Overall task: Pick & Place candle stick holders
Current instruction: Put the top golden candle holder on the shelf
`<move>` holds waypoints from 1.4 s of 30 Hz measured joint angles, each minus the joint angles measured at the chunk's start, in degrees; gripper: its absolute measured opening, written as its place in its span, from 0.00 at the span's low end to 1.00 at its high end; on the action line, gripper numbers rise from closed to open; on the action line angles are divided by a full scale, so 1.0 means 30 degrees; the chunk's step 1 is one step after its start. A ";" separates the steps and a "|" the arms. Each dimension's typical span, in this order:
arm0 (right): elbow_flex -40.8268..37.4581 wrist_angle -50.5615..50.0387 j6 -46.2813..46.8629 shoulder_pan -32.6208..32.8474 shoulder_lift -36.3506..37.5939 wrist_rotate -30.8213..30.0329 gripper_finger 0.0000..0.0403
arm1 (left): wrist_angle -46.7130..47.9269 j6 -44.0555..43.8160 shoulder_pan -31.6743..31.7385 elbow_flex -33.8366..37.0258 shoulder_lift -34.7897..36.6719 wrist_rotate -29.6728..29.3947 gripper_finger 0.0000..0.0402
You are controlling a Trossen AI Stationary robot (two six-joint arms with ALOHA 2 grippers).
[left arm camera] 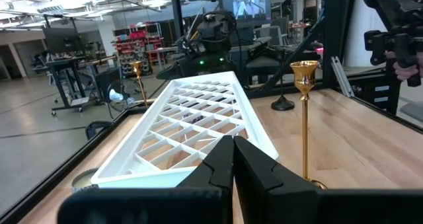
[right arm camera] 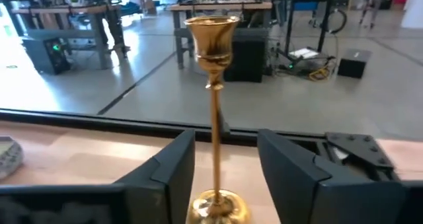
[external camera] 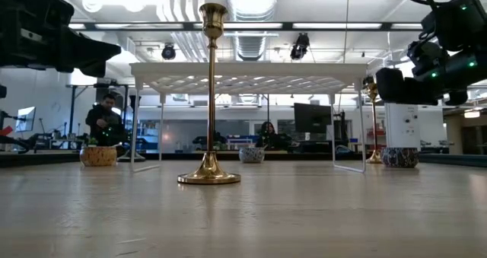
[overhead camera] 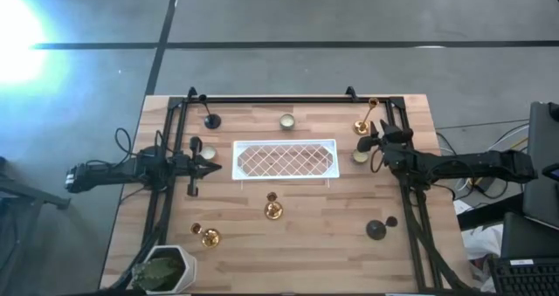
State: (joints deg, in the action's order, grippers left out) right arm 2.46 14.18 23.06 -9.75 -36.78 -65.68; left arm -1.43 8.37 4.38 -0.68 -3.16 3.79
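Note:
A gold candle stick holder (right arm camera: 213, 105) stands upright on its round base at the table's far right (overhead camera: 364, 122). My right gripper (right arm camera: 225, 159) is open just short of it, one finger on either side of the slim stem, apart from it. More holders stand upright: a gold one (overhead camera: 273, 209) near the middle, seen close in the low view (external camera: 209, 98), a gold one (overhead camera: 209, 237) near left, a black one (overhead camera: 212, 120) far left and a black one (overhead camera: 376, 230) near right. My left gripper (overhead camera: 212, 166) is shut, level, at the tray's left end (left arm camera: 232, 163).
A white lattice tray (overhead camera: 284, 159) stands on thin legs at the table's middle. Tealight candles sit at the far middle (overhead camera: 286, 120) and beside my right gripper (overhead camera: 359, 156). A potted plant (overhead camera: 166, 268) fills the near left corner. A black frame runs along the far edge.

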 joint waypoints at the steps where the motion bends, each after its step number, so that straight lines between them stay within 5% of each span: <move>1: 0.0000 0.0212 -0.0003 -0.0266 -0.0203 0.0451 0.42 | 0.0000 -0.0004 0.0000 0.0004 0.0006 -0.0006 0.03; 11: -0.0007 0.2644 -0.1127 -0.3138 -0.2646 0.2577 0.49 | 0.0000 -0.0004 0.0000 0.0004 0.0007 -0.0006 0.03; 34: 0.0020 0.9108 -0.2928 -0.6314 -0.8125 0.6127 0.49 | 0.0004 -0.0003 0.0000 0.0004 0.0006 -0.0006 0.03; 42: 0.2066 0.9081 -0.4348 -0.7218 -1.0465 0.6473 0.45 | 0.0002 -0.0001 0.0000 0.0001 0.0004 -0.0001 0.03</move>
State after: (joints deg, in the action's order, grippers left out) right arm 8.66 41.43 10.02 -31.40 -68.17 -46.26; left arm -1.43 8.37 4.38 -0.68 -3.15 3.79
